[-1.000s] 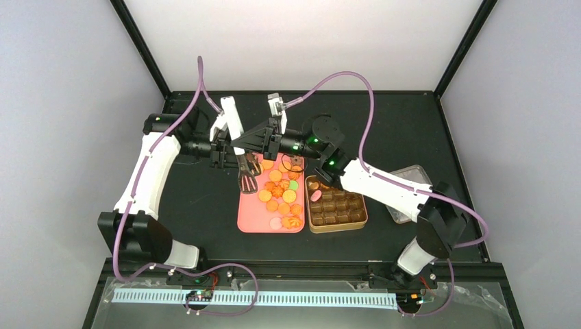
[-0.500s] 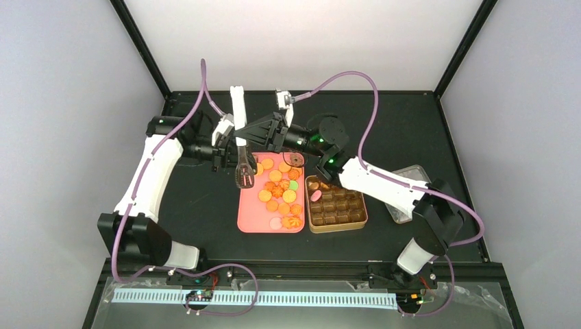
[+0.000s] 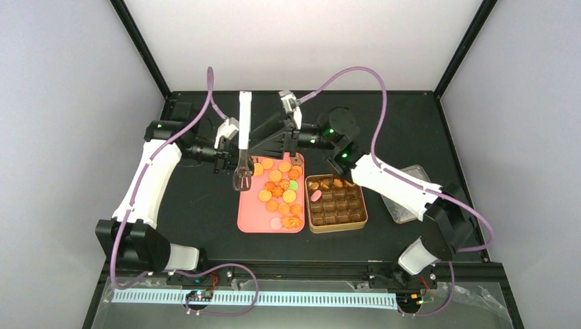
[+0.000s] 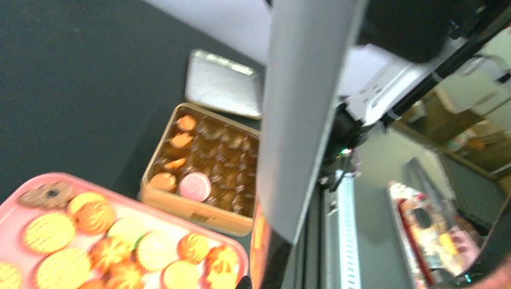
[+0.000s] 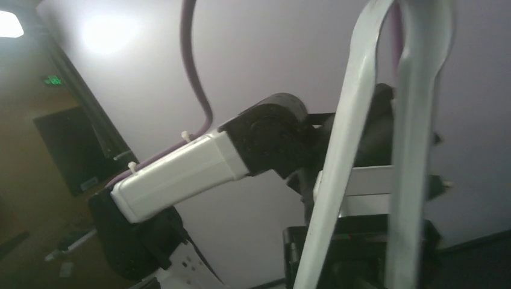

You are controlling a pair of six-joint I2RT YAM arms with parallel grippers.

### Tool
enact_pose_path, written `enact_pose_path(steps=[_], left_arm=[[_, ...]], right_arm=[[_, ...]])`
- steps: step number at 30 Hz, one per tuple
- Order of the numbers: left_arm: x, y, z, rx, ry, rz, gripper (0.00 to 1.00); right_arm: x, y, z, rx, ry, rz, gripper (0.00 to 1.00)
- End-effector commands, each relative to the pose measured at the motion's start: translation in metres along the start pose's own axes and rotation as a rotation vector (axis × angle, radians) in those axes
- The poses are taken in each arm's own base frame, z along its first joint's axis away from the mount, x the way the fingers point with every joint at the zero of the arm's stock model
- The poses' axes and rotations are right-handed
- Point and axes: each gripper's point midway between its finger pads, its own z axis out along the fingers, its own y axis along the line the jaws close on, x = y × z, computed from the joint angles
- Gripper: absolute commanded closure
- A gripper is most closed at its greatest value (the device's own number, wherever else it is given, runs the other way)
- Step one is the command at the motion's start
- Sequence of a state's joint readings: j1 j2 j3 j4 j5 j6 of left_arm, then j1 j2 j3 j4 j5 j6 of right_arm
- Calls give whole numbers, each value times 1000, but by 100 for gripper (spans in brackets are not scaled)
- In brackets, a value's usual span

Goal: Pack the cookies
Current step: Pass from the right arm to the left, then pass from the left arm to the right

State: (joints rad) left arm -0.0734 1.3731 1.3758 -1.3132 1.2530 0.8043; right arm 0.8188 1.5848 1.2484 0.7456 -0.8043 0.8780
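Nearest the arms nothing's budged: the cookies [image 3: 277,192] sit in a loose pile on the pink tray [image 3: 248,216]. The gold tin [image 3: 336,227] just right of it holds one pink cookie [image 3: 316,196] plus a few orange ones along its far row. Most compartments are empty, so I'd say packing has barely started.

The change is farther back. Over the last second the metal tongs [image 3: 244,123] swung from leaning left to nearly upright, scoop ends hanging over the tray's far-left corner, and the right arm pulled its elbow back. The left gripper [image 3: 235,158] looks clamped on the tongs — the handle fills its wrist view. The right gripper [image 3: 255,145] reaches them too, but I can't tell if it's gripping. My guess is they're sorting out the hold before any scooping.

No readable writing anywhere — a green sign [image 5: 53,79] behind the right wrist is too blurred.
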Motion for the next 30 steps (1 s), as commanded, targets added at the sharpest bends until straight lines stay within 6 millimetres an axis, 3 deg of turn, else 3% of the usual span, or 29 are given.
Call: enact_pose_path(steps=[1, 4, 7, 15, 20, 25, 30], left_arm=[[2, 17, -3, -157, 59, 118, 99], [10, 15, -1, -178, 104, 167, 98], [18, 12, 8, -162, 149, 179, 99], [37, 5, 24, -138, 251, 223, 98], [39, -1, 25, -122, 262, 232, 98], [37, -3, 26, -117, 265, 242, 98], [36, -5, 27, -112, 266, 245, 98]], right_arm=[[14, -6, -29, 75, 175, -96, 10], [24, -25, -42, 230, 261, -184, 1], [28, -36, -46, 289, 313, -219, 0], [33, -24, -36, 153, 346, -234, 1], [37, -18, -35, 95, 362, -236, 7], [44, -20, -33, 62, 363, -200, 21], [48, -33, -31, 85, 352, -180, 23]])
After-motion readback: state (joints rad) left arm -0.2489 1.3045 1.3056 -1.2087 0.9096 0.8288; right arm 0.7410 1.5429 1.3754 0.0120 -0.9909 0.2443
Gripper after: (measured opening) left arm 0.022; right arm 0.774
